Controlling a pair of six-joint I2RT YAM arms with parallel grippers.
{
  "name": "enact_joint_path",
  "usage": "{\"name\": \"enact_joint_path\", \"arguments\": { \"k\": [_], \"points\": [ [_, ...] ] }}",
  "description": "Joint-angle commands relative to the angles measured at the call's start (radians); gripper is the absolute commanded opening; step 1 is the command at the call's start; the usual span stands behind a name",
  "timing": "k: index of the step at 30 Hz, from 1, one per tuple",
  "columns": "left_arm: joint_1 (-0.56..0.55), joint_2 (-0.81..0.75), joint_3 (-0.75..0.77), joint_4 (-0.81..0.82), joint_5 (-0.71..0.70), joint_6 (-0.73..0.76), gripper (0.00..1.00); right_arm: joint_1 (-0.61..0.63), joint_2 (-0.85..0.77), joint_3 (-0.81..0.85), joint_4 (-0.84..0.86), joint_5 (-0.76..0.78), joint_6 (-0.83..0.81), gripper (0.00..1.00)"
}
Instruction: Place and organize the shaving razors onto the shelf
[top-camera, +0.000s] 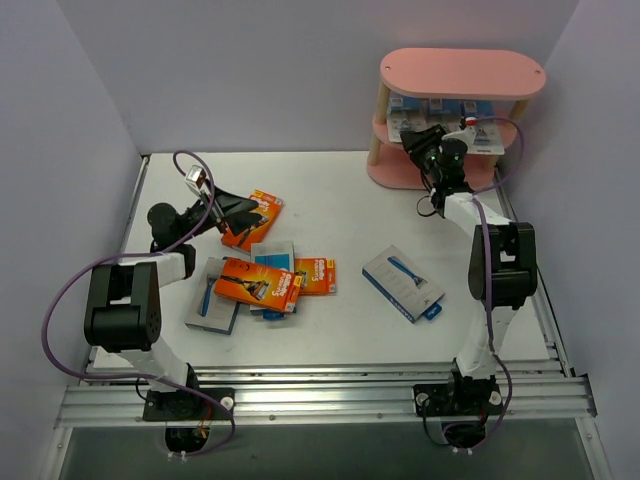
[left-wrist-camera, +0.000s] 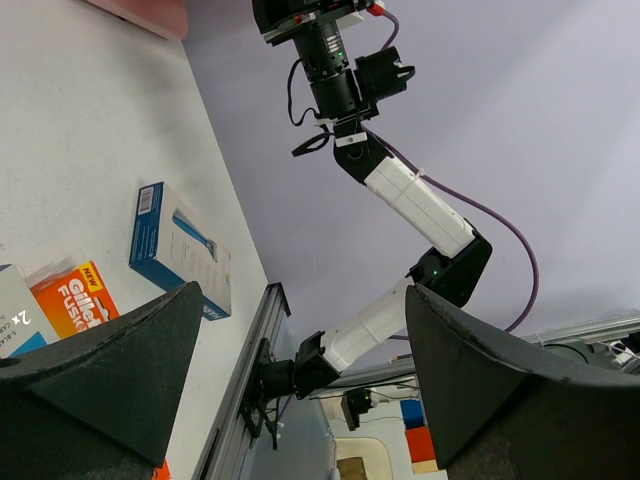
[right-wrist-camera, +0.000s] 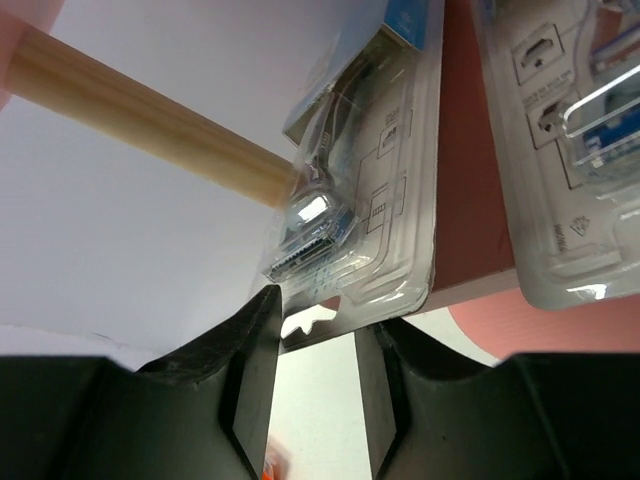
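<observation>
Shaving razors (top-camera: 272, 252): split between two places, a loose cluster on the left half of the worktop (top-camera: 350, 200) and a row on the shelf's middle tier.
Shelf (top-camera: 462, 72): pink, with oval boards on light wooden posts, standing at the far right corner of the worktop.
Middle tier: white-blue blister cards (top-camera: 445, 106) sit side by side along the board.
Cluster: a large orange box (top-camera: 258, 283) lies overlapping its neighbours, with a small orange box (top-camera: 315, 275) touching its right side and a blue-grey box (top-camera: 212, 297) to its left.
Lone pack: a blue box picturing a razor (top-camera: 402, 283) lies flat, well apart from the cluster, on the right arm's side.
Left end effector (top-camera: 238, 208): released, with its fingers (left-wrist-camera: 120, 370) spread wide and nothing between them. It hangs over the far orange pack (top-camera: 262, 215); whether it touches it cannot be told.
Left wrist view: the blue box (left-wrist-camera: 180, 250) and an orange Fusion pack (left-wrist-camera: 75, 300) show beyond the near finger.
Right end effector (right-wrist-camera: 318, 320): at the front left of the middle tier, fingers parted by a narrow gap, clamping nothing.
Nearest blister card (right-wrist-camera: 350, 200): its lower edge overhangs the board just above the fingertips; contact cannot be told.
Neighbour card (right-wrist-camera: 560, 150): just beside it on the same board.
Wooden post (right-wrist-camera: 150, 125): behind and left of the nearest card.
</observation>
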Motion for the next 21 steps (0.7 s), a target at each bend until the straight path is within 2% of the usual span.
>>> {"name": "enact_joint_path", "arguments": {
  "k": [1, 13, 21],
  "points": [
    [0.006, 0.008, 0.008, 0.076, 0.015, 0.004, 0.91, -0.011, 0.000, 0.063, -0.005, -0.018, -0.001, 0.33],
    [0.006, 0.008, 0.007, 0.081, 0.014, -0.001, 0.91, -0.023, -0.017, 0.075, -0.080, -0.039, -0.006, 0.43],
    [0.004, 0.010, 0.005, 0.084, 0.013, -0.004, 0.91, -0.025, -0.017, 0.058, -0.079, -0.073, -0.004, 0.43]
  ]
}}
